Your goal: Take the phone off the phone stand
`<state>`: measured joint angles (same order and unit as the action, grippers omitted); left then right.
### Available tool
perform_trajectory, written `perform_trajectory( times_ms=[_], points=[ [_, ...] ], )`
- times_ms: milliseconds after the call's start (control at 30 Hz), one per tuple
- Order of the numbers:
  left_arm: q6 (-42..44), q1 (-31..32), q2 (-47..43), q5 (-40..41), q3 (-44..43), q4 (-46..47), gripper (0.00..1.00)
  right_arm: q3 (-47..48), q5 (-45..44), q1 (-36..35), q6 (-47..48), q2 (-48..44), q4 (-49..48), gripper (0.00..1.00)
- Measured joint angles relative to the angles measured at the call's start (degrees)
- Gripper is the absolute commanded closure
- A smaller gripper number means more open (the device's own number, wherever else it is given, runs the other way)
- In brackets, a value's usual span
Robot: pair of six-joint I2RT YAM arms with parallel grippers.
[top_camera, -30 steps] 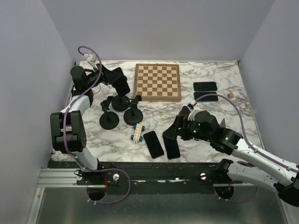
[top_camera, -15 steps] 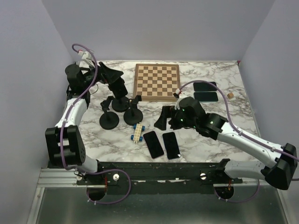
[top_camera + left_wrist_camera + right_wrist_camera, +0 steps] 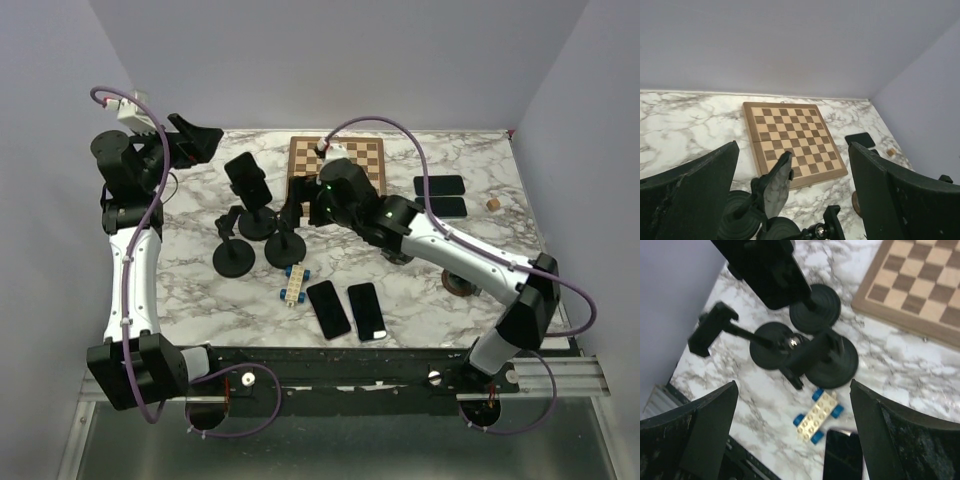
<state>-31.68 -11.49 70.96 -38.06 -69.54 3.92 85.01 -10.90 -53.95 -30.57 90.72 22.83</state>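
Note:
A black phone (image 3: pixel 248 180) stands tilted in the clamp of a black phone stand (image 3: pixel 258 222) left of the chessboard. In the left wrist view the phone (image 3: pixel 775 187) shows edge-on, its screen mirroring the marble. My left gripper (image 3: pixel 205 138) hangs high at the back left, open and empty, well clear of the phone. My right gripper (image 3: pixel 296 212) hovers open just right of the stands, holding nothing. The right wrist view looks down on the phone (image 3: pixel 770 270) and its stand's base (image 3: pixel 815 302); the open gripper (image 3: pixel 792 390) holds nothing.
Two empty black stands (image 3: pixel 233 255) (image 3: pixel 285 248) sit in front of the loaded one. A wooden chessboard (image 3: pixel 340 170) lies behind. A white and blue toy brick (image 3: pixel 295 283) and two flat phones (image 3: pixel 328 308) (image 3: pixel 367 310) lie near the front. Two more phones (image 3: pixel 440 185) lie at right.
My left gripper opened and pulled back up and left, leaving the phone in the stand. My right arm swung from the front right across to the stands.

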Motion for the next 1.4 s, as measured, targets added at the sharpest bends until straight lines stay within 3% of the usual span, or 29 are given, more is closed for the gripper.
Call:
perform_trajectory(
  times_ms=[333, 700, 1400],
  points=[
    [-0.28, -5.27, -1.55, 3.45, 0.26, -4.81, 0.02, 21.46, -8.90, -4.22, 10.27, 18.34, -3.41, 0.00],
    [-8.76, -12.59, -1.95, 0.42, 4.04, 2.40, 0.05, 44.81, -9.86, -4.96, 17.97, 35.36, -2.95, 0.00],
    [-19.41, -16.70, -1.79, -3.15, 8.87, 14.53, 0.06, 50.71, -12.85, -3.98, 23.58, 42.10, -4.09, 0.00]
  ],
)
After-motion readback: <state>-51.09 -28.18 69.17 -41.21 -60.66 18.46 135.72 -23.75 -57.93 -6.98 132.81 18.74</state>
